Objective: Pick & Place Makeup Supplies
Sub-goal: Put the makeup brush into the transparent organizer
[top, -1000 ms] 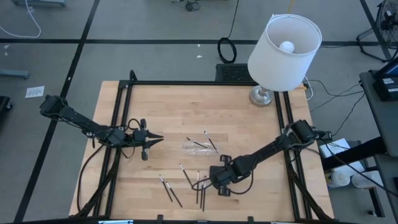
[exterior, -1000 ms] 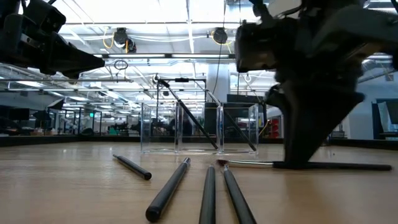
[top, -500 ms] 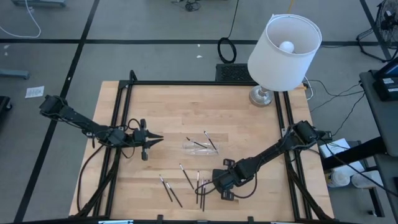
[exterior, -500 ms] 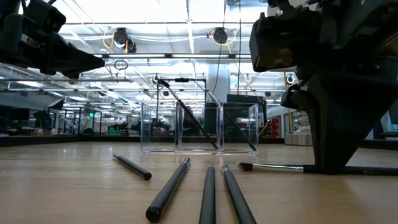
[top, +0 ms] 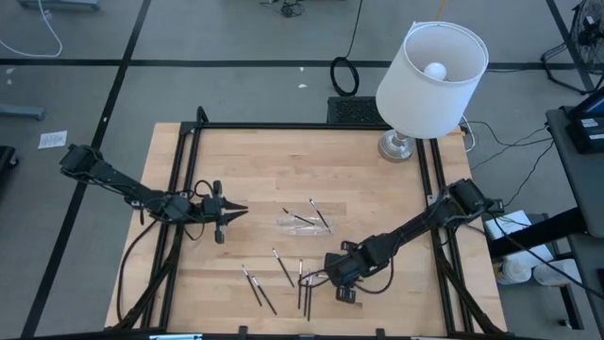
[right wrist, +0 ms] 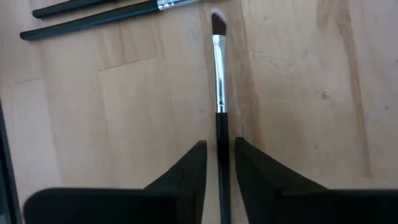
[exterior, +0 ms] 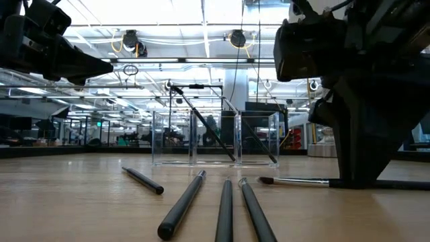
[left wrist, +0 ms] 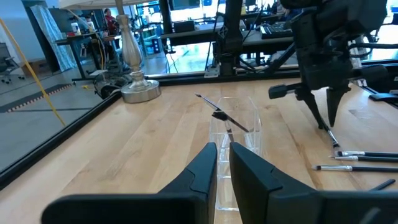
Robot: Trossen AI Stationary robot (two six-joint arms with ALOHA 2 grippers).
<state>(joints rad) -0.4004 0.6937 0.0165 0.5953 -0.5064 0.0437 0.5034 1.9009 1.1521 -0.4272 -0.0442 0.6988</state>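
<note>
The clear plastic tray (top: 300, 221) lies near the middle of the wooden table (top: 245, 165), and it holds two makeup brushes (top: 319, 214) leaning across its compartments; a third dark stick may be in there too, though the overhead view is too fine to settle that. From table height the tray (exterior: 215, 138) shows three upright clear cells, with the brushes slanting inside.

Outside the tray, on its near side, about six more brushes lie flat on the wood: two roughly parallel at the left (top: 257, 286), one slanted alone (top: 282, 267), two side by side (top: 304, 288), and one under the right gripper (top: 327, 280).

That gripper is down at the table, just near-right of the tray. Its fingers (right wrist: 189, 163) stand slightly apart on either side of the handle of a single brush (right wrist: 218, 81); whether they pinch it cannot be told.

The left gripper (top: 238, 212) hovers to the left of the tray, pointing at it, fingers (left wrist: 205, 168) nearly together and holding nothing.
</note>
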